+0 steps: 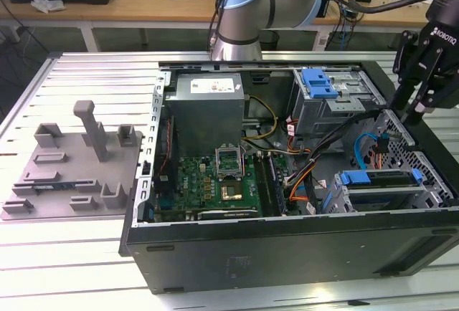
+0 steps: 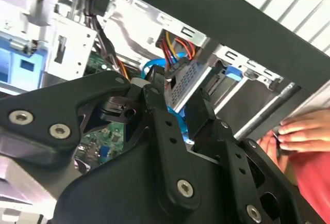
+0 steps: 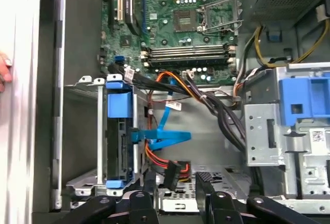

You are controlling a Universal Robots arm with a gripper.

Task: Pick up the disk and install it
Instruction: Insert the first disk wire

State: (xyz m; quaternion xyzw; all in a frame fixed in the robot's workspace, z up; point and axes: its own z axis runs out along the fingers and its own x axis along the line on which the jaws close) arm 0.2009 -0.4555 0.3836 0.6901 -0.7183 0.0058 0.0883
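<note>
The open computer case [image 1: 287, 254] lies on its side. Over its drive-cage end hangs the gripper [image 1: 406, 114], with fingers spread and holding nothing. The disk [image 1: 380, 178] sits inside the case, in the drive cage. A person's hand [image 2: 301, 131] is beyond the case's outer wall.

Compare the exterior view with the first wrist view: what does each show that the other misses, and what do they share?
Exterior view, not the first wrist view: the grey fixture plate with posts on the exterior view's left, the slatted table, and the arm with its grey-and-blue joints. First wrist view, not the exterior: a person's fingertip. Shared: the open gripper, the disk seated in its drive cage, and the motherboard.
</note>
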